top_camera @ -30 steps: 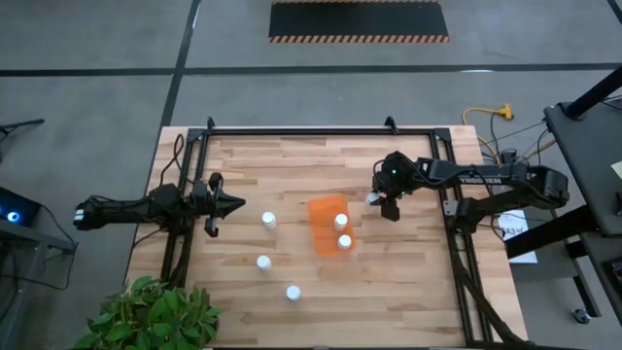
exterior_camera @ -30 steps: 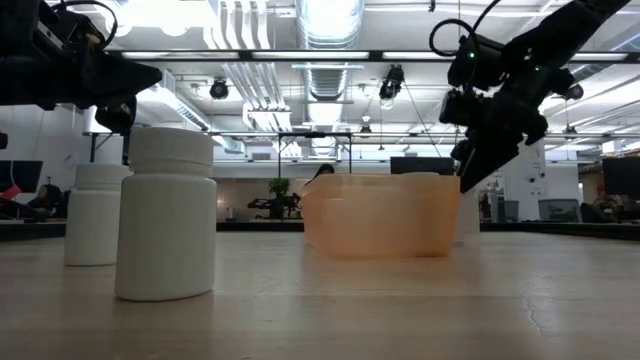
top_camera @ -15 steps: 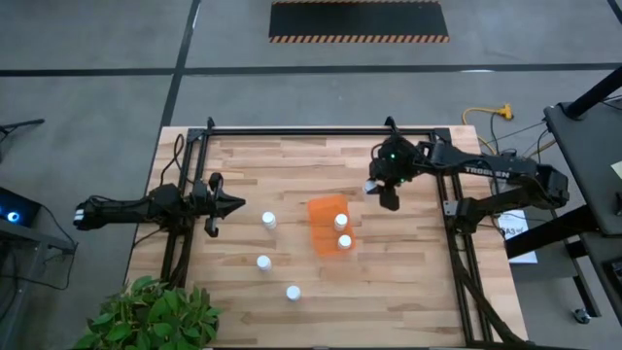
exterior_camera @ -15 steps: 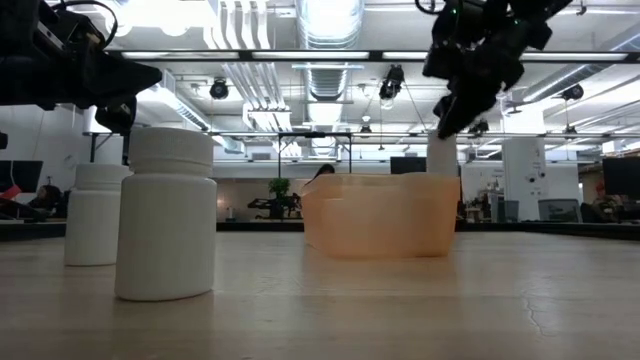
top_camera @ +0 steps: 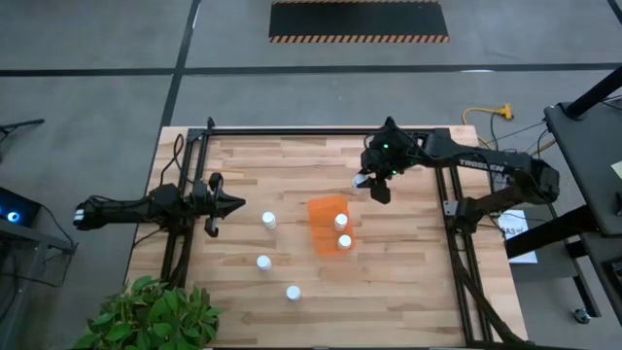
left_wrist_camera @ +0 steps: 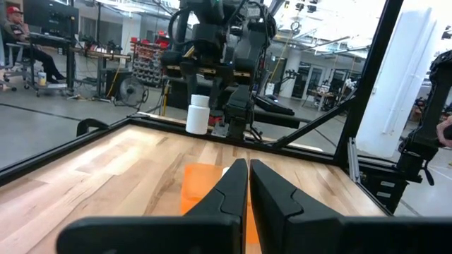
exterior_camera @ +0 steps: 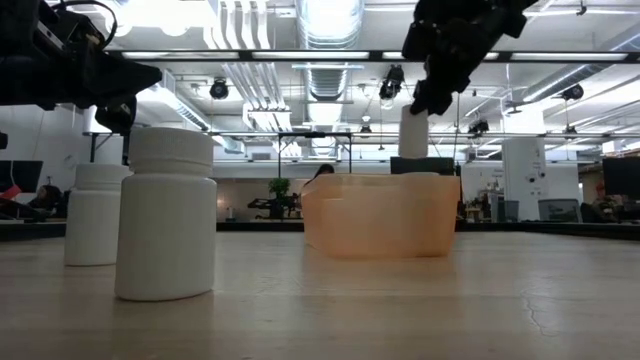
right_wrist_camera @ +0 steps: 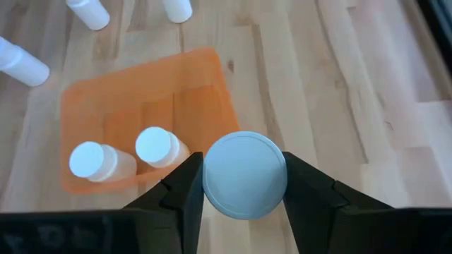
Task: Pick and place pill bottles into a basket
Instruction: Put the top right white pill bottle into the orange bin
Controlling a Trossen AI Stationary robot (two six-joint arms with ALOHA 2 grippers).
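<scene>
The orange basket [top_camera: 328, 224] stands at the table's middle with two white pill bottles [top_camera: 341, 222] upright in its near half; it also shows in the right wrist view [right_wrist_camera: 141, 127]. Three more bottles [top_camera: 268, 221] stand on the table left of the basket. My right gripper [top_camera: 369, 184] is shut on a white bottle [right_wrist_camera: 244, 174], above the table just beyond the basket's far right corner. My left gripper [top_camera: 233, 204] waits shut at the table's left, its fingers together in the left wrist view [left_wrist_camera: 248, 180]. My right gripper pinches the bottle's round cap [right_wrist_camera: 244, 174] between its two fingers, one on each side. The fingers come from above, pointing down. The bottle hangs upright below them [exterior_camera: 413, 130], lifted clear of the table and higher than the basket's rim.
A black metal frame [top_camera: 321, 131] runs round the table's far, left and right sides. A green plant [top_camera: 146, 316] stands at the near left corner. Bare wood lies right of the basket and along the near edge.
My right gripper has risen with the bottle, lifting it clear from table height to above the basket's rim, and has carried it toward the table's left and far edge. The left arm has kept still.
</scene>
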